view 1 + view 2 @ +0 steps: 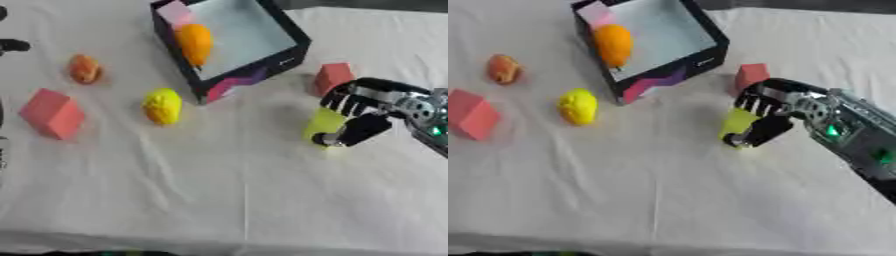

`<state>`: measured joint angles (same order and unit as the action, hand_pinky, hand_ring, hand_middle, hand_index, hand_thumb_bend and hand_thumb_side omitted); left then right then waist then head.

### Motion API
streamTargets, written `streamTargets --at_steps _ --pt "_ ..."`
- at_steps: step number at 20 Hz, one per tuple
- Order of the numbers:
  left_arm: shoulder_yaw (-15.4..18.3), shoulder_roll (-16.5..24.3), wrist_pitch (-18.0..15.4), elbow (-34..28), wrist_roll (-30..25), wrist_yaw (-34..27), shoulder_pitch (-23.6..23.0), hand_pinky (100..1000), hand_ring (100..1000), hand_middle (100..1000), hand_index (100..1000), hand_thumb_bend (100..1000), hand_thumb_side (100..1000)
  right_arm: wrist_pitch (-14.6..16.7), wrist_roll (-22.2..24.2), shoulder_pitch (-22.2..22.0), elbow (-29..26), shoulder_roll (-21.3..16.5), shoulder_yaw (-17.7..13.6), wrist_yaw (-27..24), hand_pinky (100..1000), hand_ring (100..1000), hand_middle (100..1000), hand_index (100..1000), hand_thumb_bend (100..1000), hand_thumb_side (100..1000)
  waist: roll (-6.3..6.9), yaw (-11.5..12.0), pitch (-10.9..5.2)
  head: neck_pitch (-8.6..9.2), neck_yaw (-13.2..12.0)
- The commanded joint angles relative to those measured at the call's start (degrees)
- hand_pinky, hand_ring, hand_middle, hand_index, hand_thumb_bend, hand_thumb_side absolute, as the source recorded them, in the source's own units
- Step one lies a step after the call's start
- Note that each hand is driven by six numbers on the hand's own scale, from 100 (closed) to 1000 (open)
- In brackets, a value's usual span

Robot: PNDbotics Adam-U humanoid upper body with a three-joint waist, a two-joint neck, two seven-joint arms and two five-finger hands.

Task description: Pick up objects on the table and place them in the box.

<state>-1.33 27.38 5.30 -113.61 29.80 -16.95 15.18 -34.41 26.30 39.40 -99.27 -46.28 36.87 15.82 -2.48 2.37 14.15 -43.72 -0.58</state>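
Observation:
The open black box (293, 47) with a pale blue floor stands at the top centre, holding an orange fruit (194, 43) and a pink block (173, 11). My right hand (354, 112) comes in from the right, its fingers and thumb curled round a yellow-green block (323, 123) on the cloth. A small red block (332, 77) lies just behind that hand. A yellow bumpy fruit (163, 105) lies left of the box's front corner. Further left are an orange-red fruit (85, 68) and a large pink-red block (52, 113). My left hand shows only in part.
A white cloth (227, 190) covers the table, its front edge running along the bottom. My dark left hand shows at the left edge.

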Motion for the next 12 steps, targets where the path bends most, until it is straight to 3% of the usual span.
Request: streamTargets --at_steps 1,12 --pt "-0.03 1.56 0.0 -0.98 -0.26 -0.14 0.62 522 781 739 777 327 787 0.4 0.37 1.06 0.92 -0.27 -0.14 1.12 752 714 705 820 494 329 0.23 -0.06 -0.78 0.26 0.1" --pt "-0.16 1.54 0.07 -0.98 -0.6 -0.09 0.66 522 783 740 772 324 790 0.78 -1.03 0.99 1.99 0.44 -0.16 0.88 744 703 695 812 483 308 0.2 0.09 -0.69 0.41 0.1"
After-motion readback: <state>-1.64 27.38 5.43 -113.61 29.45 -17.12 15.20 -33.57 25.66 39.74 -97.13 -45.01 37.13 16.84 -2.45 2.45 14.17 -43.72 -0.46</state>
